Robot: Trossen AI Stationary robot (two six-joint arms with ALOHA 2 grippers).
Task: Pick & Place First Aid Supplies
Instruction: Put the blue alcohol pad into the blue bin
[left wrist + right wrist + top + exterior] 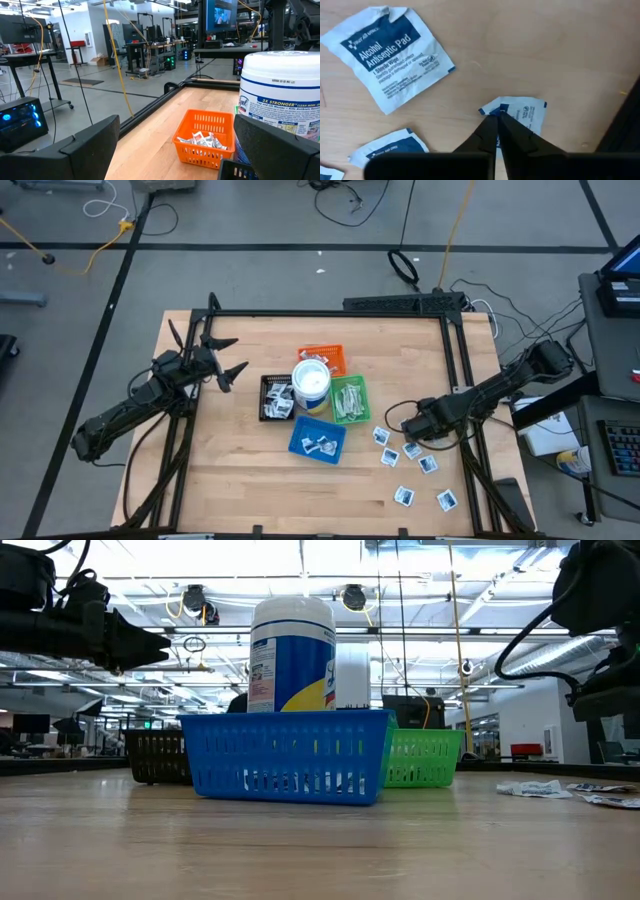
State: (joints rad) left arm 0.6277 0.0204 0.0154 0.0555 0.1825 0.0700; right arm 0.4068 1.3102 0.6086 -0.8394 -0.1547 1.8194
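Note:
Several white square packets with dark-blue print lie loose on the wood near the table's right near corner. More fill the orange tray, black tray and blue tray; pale strips lie in the green tray. My right gripper is down among the loose packets, shut on a small one. A larger "Alcohol Antiseptic Pad" packet lies flat beside it. My left gripper hangs open above the table left of the trays, touching nothing. My right gripper pinches the small packet between its two shut fingertips at its edge near one corner. The fingers come from above, pointing down. The rest of the packet spreads out beyond the tips; whether it is lifted off the wood, I cannot tell.
The white round tub with a blue band stands between the four trays at the table's middle. A dark frame rail runs along the table's far and right edges. Bare wood lies near the left and near edges.

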